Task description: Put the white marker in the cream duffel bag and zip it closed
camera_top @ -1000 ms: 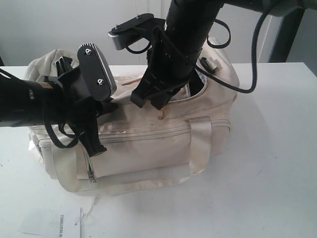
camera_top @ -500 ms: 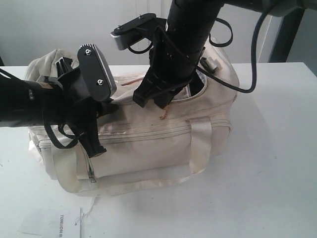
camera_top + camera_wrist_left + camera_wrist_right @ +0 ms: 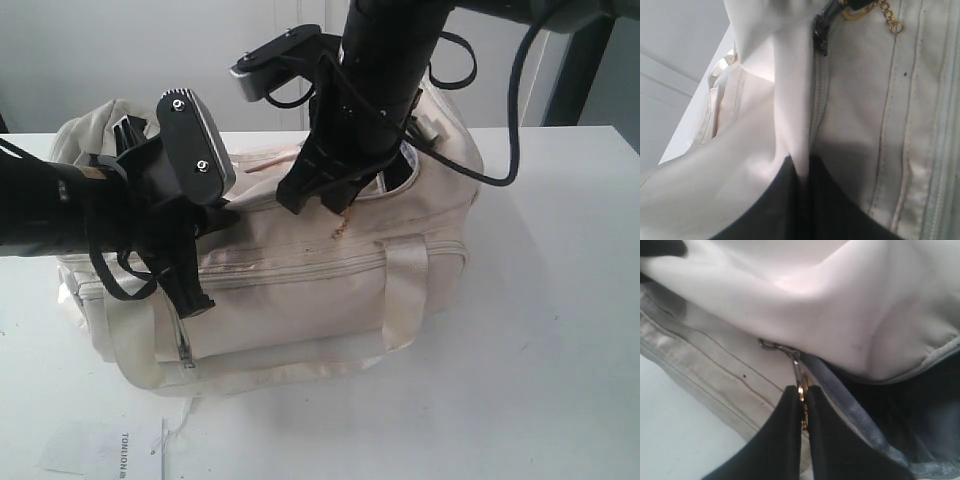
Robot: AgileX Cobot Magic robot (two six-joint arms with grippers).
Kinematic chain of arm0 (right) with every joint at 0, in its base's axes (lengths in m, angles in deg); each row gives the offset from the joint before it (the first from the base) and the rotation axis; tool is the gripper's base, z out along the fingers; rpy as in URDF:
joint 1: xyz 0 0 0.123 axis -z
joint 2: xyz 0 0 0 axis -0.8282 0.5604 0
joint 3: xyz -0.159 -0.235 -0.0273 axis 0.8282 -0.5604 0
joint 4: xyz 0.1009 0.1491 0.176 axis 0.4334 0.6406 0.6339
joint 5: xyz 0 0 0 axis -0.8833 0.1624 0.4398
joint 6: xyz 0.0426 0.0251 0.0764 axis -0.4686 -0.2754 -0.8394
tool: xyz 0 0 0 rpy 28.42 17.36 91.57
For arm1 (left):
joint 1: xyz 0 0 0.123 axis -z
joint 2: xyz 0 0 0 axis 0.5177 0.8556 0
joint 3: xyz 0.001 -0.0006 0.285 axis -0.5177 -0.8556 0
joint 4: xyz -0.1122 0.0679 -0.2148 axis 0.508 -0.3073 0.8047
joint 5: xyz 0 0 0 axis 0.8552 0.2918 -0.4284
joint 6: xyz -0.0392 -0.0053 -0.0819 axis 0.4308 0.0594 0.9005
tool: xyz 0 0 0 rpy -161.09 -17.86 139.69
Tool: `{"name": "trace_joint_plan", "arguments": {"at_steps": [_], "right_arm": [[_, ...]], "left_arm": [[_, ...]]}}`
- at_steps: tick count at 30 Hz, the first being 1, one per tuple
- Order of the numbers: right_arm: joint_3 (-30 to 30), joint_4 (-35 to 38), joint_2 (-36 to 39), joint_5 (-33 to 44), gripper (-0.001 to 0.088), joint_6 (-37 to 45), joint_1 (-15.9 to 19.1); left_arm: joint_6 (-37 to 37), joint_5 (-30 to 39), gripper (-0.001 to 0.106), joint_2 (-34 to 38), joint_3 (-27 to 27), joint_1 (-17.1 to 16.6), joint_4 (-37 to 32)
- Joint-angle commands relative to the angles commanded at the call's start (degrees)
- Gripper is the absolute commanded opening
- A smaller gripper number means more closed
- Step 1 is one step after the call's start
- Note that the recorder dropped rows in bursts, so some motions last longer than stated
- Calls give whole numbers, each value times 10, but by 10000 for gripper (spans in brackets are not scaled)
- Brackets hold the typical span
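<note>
My right claw (image 3: 801, 391) is pinched together on the gold zipper pull (image 3: 796, 369), which hangs from the dark slider (image 3: 771, 345) on the top zipper of the cream duffel bag (image 3: 300, 290). On one side of the slider the zipper teeth lie parted. There the mouth of the bag (image 3: 910, 405) gapes, showing grey lining and a dark inside. In the exterior view this claw (image 3: 318, 200) comes down from above onto the middle of the bag's top, with the open stretch of zipper on the right-hand end.

My left claw (image 3: 801, 172) is clamped on a raised fold of the bag's cream fabric, right beside the zipper line, one dark finger (image 3: 772, 205) on each side of the fold. Seen from outside it (image 3: 215, 215) grips the top of the bag at the left-hand end.

The bag sits on the white tabletop (image 3: 550, 350), its front handle (image 3: 405, 290) draped down the near side. A printed sheet of paper (image 3: 105, 445) lies near the front left corner. The white marker shows in none of my views.
</note>
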Motion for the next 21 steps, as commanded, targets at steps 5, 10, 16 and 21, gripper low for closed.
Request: {"name": "trace_joint_plan", "arguments": {"at_steps": [5, 10, 16, 21], "right_arm": [[0, -1, -5, 0, 0, 0, 6], [0, -2, -5, 0, 0, 0, 6], [0, -22, -6, 0, 0, -1, 13], [0, -19, -6, 0, 0, -4, 28]], "left_arm": [[1, 0, 0, 0, 0, 0, 1], [1, 0, 0, 0, 0, 0, 1], [1, 0, 0, 0, 0, 0, 1], [2, 0, 0, 0, 0, 0, 1]]}}
